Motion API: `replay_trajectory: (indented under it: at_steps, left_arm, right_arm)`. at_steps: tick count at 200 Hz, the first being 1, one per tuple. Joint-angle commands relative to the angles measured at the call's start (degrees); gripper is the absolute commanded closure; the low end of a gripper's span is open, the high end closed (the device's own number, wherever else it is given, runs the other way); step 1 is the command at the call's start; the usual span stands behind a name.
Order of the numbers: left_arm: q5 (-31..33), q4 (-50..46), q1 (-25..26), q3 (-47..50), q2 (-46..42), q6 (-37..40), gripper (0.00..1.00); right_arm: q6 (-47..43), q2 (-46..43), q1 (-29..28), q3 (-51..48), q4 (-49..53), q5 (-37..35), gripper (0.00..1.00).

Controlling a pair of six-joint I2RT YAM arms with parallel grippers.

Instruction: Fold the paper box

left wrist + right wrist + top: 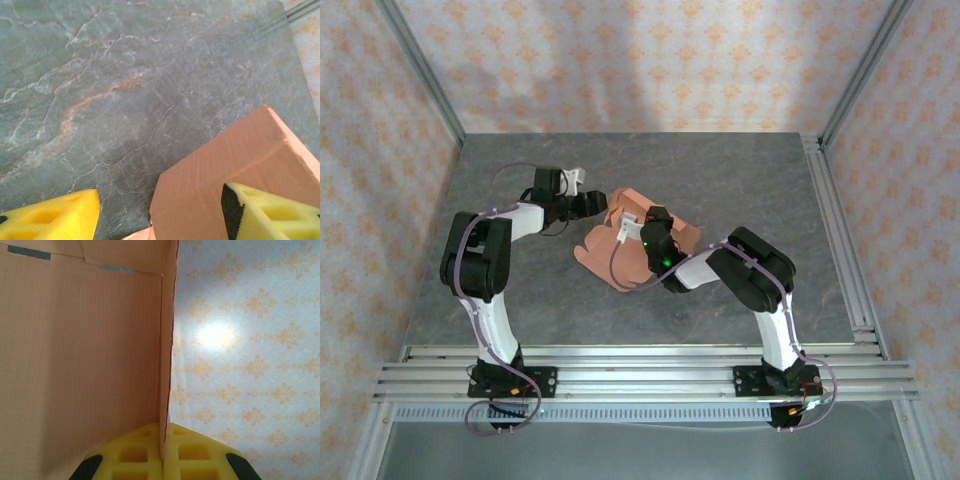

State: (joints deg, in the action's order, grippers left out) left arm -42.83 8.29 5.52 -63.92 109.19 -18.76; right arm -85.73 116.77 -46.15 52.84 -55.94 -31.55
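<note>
The left gripper [588,198] sits at the box's far-left corner with its jaws spread and nothing between them. In its wrist view 1 yellow finger [50,217] hangs over bare desk [100,100] and the other [272,212] over a raised panel of the box [235,165].

The box [603,252] lies partly folded near the middle of the desk [740,180], between the 2 arms, with some panels flat and others standing.

The right gripper [630,225] reaches in from the near right. Its wrist view shows it pressed together on an upright wall [165,365] of the box [80,365], the thin card edge pinched between the 2 pads [135,455].

Risks, as I judge them:
- On the left, nothing holds the raised panel, so it may spring back open.
- If the left gripper closes or pushes off-mark, the light box could slide on the smooth desk and twist against the right pinch.
- Any pull or turn by the right arm could crease or tear the thin wall at the pinch, away from the scored fold.
</note>
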Motion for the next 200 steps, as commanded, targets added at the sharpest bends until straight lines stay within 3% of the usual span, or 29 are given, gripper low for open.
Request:
replay_trajectory:
  at_steps: [1,29,82,120,200]
  left_arm:
    - [0.4,2.6,-0.3,1.8,-2.3,1.4,0.33]
    - [0.3,3.4,-0.3,3.1,-3.3,1.3,0.32]
    - [0.0,2.5,-0.3,4.1,-4.3,2.9,0.32]
    - [0.4,1.5,-0.3,4.3,-4.3,3.6,0.32]
    - [-0.3,-4.9,2.6,1.1,-1.4,9.2,0.36]
  right_arm:
    - [2.0,-2.8,-0.3,0.0,3.9,1.2,1.0]
    - [7.4,-5.8,-0.3,0.7,12.3,3.2,1.0]
    - [3.8,-4.2,-0.2,0.4,8.6,1.9,1.0]
    - [-4.7,-0.8,-0.3,0.1,-2.2,0.7,1.0]
    - [-2.5,-1.9,-0.6,0.8,1.8,1.5,1.0]
